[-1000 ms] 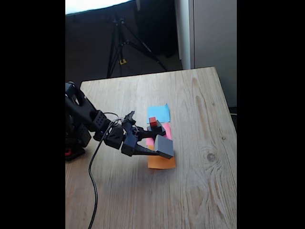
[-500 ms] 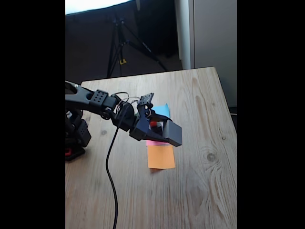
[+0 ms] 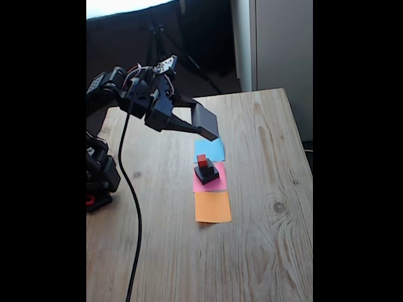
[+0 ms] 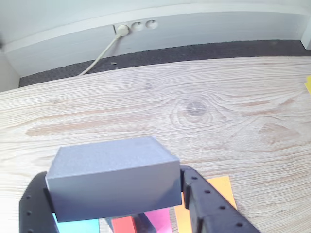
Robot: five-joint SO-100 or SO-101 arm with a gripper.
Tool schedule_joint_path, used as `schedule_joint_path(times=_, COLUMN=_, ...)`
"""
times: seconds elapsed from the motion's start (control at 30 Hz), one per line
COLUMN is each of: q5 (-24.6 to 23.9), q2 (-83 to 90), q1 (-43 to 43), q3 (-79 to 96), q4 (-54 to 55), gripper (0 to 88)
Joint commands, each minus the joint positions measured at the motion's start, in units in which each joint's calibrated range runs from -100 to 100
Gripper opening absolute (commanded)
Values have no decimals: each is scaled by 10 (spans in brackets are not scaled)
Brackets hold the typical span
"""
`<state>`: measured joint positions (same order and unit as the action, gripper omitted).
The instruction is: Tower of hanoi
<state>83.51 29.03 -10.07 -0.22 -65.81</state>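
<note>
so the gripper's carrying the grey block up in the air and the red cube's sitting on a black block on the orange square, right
Not quite. The gripper does hold the grey block in the air, but the red cube on the black block sits on the pink square, not the orange square, which lies bare beside it in the fixed view.

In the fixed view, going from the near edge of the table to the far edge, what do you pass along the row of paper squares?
orange paper square → pink paper square carrying a black block topped by a red cube → blue paper square → grey block held up in the gripper
</note>
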Motion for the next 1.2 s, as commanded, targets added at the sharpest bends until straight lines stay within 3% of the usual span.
schedule_joint_path(times=0.0, q5=9, q2=55, q1=49, q3=-80, q4=-62, gripper=180)
schedule_joint_path(times=0.33, q5=3, q2=95, q1=157, q3=-192, q4=-181, gripper=180)
schedule_joint_path(times=0.6, q5=-32, q2=103, q1=232, q3=-158, q4=-186, gripper=177)
schedule_joint_path(times=0.8, q5=-27, q2=98, q1=258, q3=-20, q4=-68, gripper=173)
schedule_joint_path(times=1.17, q5=81, q2=132, q1=282, q3=280, q4=160, gripper=178)
